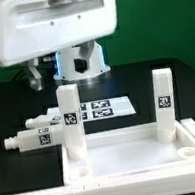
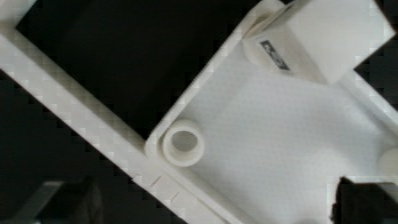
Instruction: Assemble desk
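The white tray-like tabletop (image 1: 134, 153) lies at the front, rim up. Two white legs stand upright in its far corners, one on the exterior view's left (image 1: 70, 115) and one on its right (image 1: 165, 101). Two more legs (image 1: 29, 140) (image 1: 43, 121) lie loose on the black table to the left. In the wrist view my gripper (image 2: 205, 205) is open and empty above the tabletop (image 2: 267, 120), its dark fingertips (image 2: 365, 195) wide apart. An empty round corner socket (image 2: 182, 146) lies below, and a standing tagged leg (image 2: 311, 40) is farther off. My fingers show in the exterior view.
The marker board (image 1: 102, 110) lies flat behind the tabletop, between the two standing legs. The white arm body (image 1: 50, 32) fills the top of the exterior view, with the robot base (image 1: 80, 60) behind it. The table is black.
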`<state>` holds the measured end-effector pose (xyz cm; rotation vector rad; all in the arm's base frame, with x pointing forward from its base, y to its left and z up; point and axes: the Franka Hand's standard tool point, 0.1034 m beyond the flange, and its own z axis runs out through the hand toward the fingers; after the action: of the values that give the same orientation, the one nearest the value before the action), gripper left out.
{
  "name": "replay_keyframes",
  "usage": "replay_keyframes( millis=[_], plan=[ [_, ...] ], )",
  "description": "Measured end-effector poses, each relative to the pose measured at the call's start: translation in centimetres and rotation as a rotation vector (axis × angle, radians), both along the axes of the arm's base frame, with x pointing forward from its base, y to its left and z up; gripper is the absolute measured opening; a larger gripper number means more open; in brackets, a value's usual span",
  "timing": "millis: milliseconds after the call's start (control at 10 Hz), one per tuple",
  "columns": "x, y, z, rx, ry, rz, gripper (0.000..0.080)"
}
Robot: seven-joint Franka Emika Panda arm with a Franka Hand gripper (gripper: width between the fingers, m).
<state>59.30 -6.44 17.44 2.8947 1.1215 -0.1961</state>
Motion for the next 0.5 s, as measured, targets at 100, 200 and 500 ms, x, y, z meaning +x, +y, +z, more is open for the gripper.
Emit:
replay_keyframes(
  millis=[100, 200, 500],
  plan=[
    [-2.3, -1.3, 0.9, 0.015, 0.009, 0.009, 0.0648],
    [-4.6, -2.7, 1.2, 0.040, 0.024, 0.021, 0.0648],
    [-5.2, -3.4, 1.3, 0.039, 0.001, -0.005, 0.0648]
  ],
)
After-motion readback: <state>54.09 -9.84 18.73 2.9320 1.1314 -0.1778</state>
